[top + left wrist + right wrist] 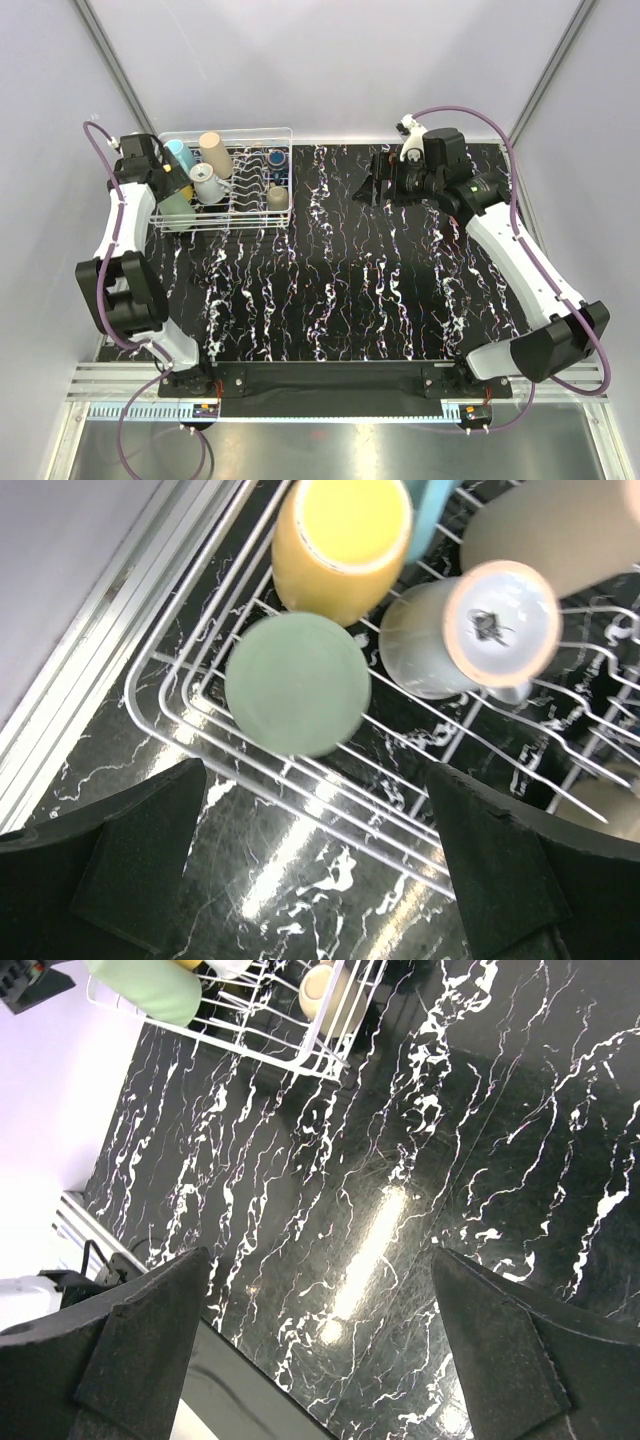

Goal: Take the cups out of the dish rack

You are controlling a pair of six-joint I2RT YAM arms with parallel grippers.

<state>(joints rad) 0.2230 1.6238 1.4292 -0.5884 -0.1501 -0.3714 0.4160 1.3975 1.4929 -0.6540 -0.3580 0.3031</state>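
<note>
– All the cups [205,183] I can see sit in the dish rack [290,172]. Where is the rack?
– It is at the far left of the black table [330,300], next to the left arm [125,225].
– Which cups are in it?
– A green cup [297,683] lies tipped at the near left end. A yellow cup [340,545] is just beside it. A pale mug [495,620] lies next to those two, with its bottom facing the left wrist camera. A tan cup [213,152] sticks up at the back, and a light blue cup [180,154] is beside it. A dark blue cup [275,158] and a small cream cup [277,197] are at the right end.
– What about the left gripper [320,880]?
– It hangs over the left end of the rack, near the green cup. Its two fingers [140,865] are spread wide. Nothing is between them. The green cup is past the fingertips.
– And the right gripper [320,1360]?
– It is well apart from the rack, over the far side of the table, right of the middle. Its fingers are spread wide too, and it holds nothing. The black table with white streaks shows between them.
</note>
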